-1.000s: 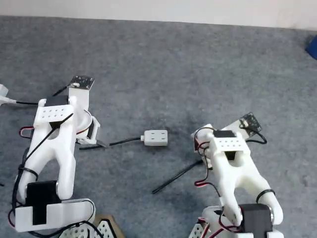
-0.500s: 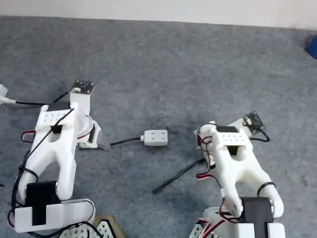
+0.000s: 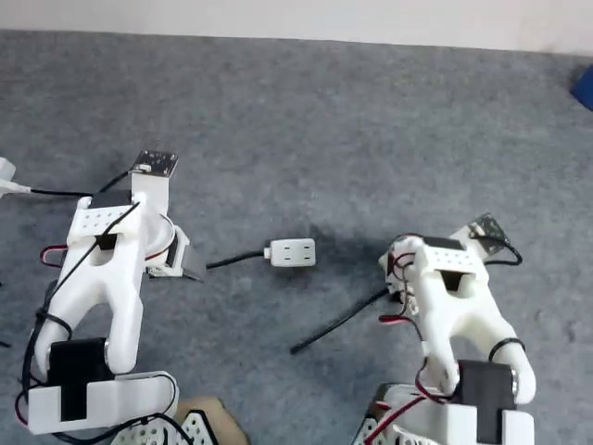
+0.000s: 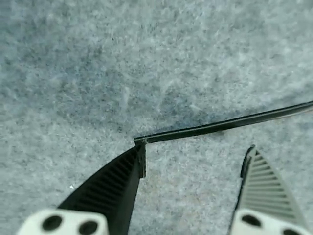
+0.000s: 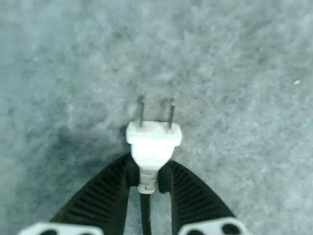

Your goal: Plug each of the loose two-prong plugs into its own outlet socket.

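Observation:
A white outlet socket block (image 3: 290, 252) lies mid-carpet, and its black cable (image 3: 232, 260) runs left toward my left gripper (image 3: 185, 267). In the left wrist view that gripper (image 4: 195, 154) is open just above the carpet, and the cable (image 4: 220, 125) passes just beyond its fingertips. My right gripper (image 5: 149, 169) is shut on a white two-prong plug (image 5: 153, 139) with its prongs pointing away from the wrist. The plug's black cord (image 3: 338, 322) trails out on the carpet from under the right arm (image 3: 449, 287), right of the socket block. Another white plug (image 3: 6, 179) lies at the far left edge.
Grey carpet covers the table, with open carpet behind the socket block. A blue object (image 3: 585, 88) sits at the back right corner. A pale strip (image 3: 296, 19) borders the far edge. A brown scrap (image 3: 211, 408) lies by the left arm's base.
My right arm has drawn right and slightly back with the plug, taking its cord along. The socket block barely shifted and looks about as wide as before. The left arm moved only slightly.

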`<move>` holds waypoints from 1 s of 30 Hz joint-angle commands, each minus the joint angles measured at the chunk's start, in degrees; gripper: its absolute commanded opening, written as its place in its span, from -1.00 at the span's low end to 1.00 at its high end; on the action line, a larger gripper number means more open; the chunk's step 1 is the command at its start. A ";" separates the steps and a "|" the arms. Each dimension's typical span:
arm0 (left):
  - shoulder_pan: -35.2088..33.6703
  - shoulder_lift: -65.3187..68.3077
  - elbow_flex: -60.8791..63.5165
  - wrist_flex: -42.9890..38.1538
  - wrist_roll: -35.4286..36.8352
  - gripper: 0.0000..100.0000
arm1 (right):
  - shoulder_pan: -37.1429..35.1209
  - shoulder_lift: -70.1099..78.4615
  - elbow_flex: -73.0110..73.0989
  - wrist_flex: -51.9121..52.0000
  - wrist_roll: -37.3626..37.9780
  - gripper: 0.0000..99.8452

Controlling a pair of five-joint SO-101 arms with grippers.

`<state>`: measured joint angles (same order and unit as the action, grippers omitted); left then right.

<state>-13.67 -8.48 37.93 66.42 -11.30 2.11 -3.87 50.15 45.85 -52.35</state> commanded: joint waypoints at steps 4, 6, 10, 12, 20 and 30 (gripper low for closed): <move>0.84 -1.98 0.04 -0.70 0.62 -0.36 | -0.92 0.40 -11.12 15.16 0.88 -0.95; 0.84 -1.98 0.04 -0.70 0.62 -0.36 | -1.01 0.40 -16.31 23.69 0.97 -0.98; 0.92 -1.98 0.04 -0.70 0.62 -0.36 | -1.19 0.40 -28.35 40.22 2.99 -0.99; 0.92 -1.89 0.04 -0.70 0.62 -0.36 | -2.15 0.40 -34.42 47.43 6.33 -0.99; 0.92 -1.89 0.04 -0.70 0.62 -0.36 | -15.87 0.66 -43.12 53.32 49.23 -0.99; 0.92 -1.89 -0.13 -0.62 0.35 -0.36 | -29.32 0.40 -42.86 54.11 89.05 -0.99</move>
<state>-13.67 -8.48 37.93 66.42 -11.30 -24.00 -2.90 9.63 99.03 28.35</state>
